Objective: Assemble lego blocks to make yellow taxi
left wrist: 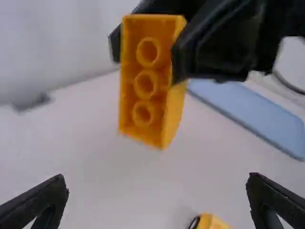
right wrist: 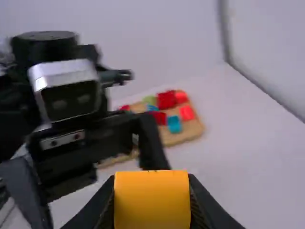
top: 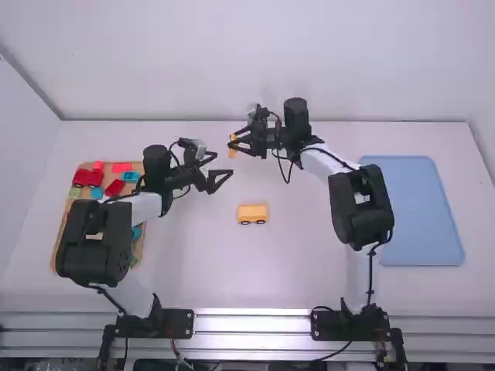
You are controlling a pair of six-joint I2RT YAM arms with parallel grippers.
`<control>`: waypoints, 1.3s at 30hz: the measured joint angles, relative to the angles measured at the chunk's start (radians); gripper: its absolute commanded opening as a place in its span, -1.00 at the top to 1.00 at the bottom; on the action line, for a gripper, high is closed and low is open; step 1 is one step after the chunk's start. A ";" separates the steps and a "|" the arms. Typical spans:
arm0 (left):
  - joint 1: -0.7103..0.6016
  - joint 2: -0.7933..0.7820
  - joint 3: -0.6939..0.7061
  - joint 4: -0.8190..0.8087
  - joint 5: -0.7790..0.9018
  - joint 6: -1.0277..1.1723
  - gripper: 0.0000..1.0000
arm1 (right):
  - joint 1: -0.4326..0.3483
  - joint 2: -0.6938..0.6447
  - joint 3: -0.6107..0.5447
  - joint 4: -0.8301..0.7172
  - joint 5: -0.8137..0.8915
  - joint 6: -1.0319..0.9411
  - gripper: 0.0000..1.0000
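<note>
High over the table's far middle, my right gripper (top: 242, 144) is shut on a yellow-orange brick (top: 232, 146) held upright. In the right wrist view the brick (right wrist: 152, 200) sits between the fingers of my right gripper (right wrist: 152, 198). My left gripper (top: 220, 168) is open and empty, just left of and nearer than the held brick. In the left wrist view, the brick (left wrist: 145, 81) shows its hollow side with round tubes, beyond my open left gripper (left wrist: 157, 191). The yellow car body with dark wheels (top: 252, 214) stands on the table (top: 302, 270), nearer the camera than both grippers.
A wooden tray (top: 60, 246) with red, blue and green blocks lies at the left, partly under the left arm. At the right is a flat blue tray (top: 421, 209), beside the right arm. A wall (top: 255, 62) rises behind the table.
</note>
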 measured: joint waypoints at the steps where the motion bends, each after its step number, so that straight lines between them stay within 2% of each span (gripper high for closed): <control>1: 0.000 0.000 0.000 -0.047 -0.068 0.012 -0.98 | -0.003 -0.001 0.001 -0.085 0.087 -0.017 0.74; 3: 0.000 0.000 0.000 -0.069 -0.123 0.018 -0.98 | -0.003 -0.006 0.001 -0.179 0.185 -0.041 0.74; 6: 0.000 0.001 0.000 -0.087 -0.256 0.034 -0.98 | 0.032 -0.034 0.005 -0.401 0.451 -0.106 0.74; 7: 0.000 0.001 0.000 -0.087 -0.265 0.033 -0.98 | 0.036 -0.037 0.007 -0.421 0.472 -0.110 0.74; 11: 0.000 -0.044 0.000 -0.143 -0.404 0.064 -0.98 | 0.117 -0.068 0.075 -0.695 0.703 -0.188 0.80; 13: 0.000 -0.098 0.000 -0.200 -0.454 0.079 -0.98 | 0.143 -0.076 0.091 -0.749 0.745 -0.219 0.78; 16: 0.000 -0.221 0.001 -0.325 -0.555 0.096 -0.98 | 0.172 -0.082 0.099 -0.780 0.787 -0.259 0.75; 19: 0.000 -0.418 0.001 -0.496 -0.696 0.106 -0.98 | 0.196 -0.082 0.099 -0.793 0.818 -0.307 0.74; 22: 0.000 -0.557 -0.004 -0.570 -0.782 0.108 -0.98 | 0.215 -0.082 0.099 -0.787 0.832 -0.337 0.74; 24: 0.000 -0.646 -0.022 -0.585 -0.823 0.109 -0.97 | 0.235 -0.082 0.099 -0.789 0.838 -0.362 0.74; 27: 0.000 -0.868 -0.119 -0.587 -0.894 0.104 -0.98 | 0.290 -0.082 0.099 -0.789 0.855 -0.404 0.75; 33: 0.000 -1.167 -0.298 -0.602 -1.029 0.059 -0.98 | 0.366 -0.081 0.109 -0.825 0.886 -0.433 0.81; 35: 0.000 -1.241 -0.342 -0.604 -1.052 0.051 -0.97 | 0.382 -0.072 0.142 -0.882 0.893 -0.448 0.81; 39: 0.000 -1.373 -0.408 -0.605 -1.084 0.039 -0.98 | 0.414 -0.010 0.282 -1.023 0.921 -0.499 0.81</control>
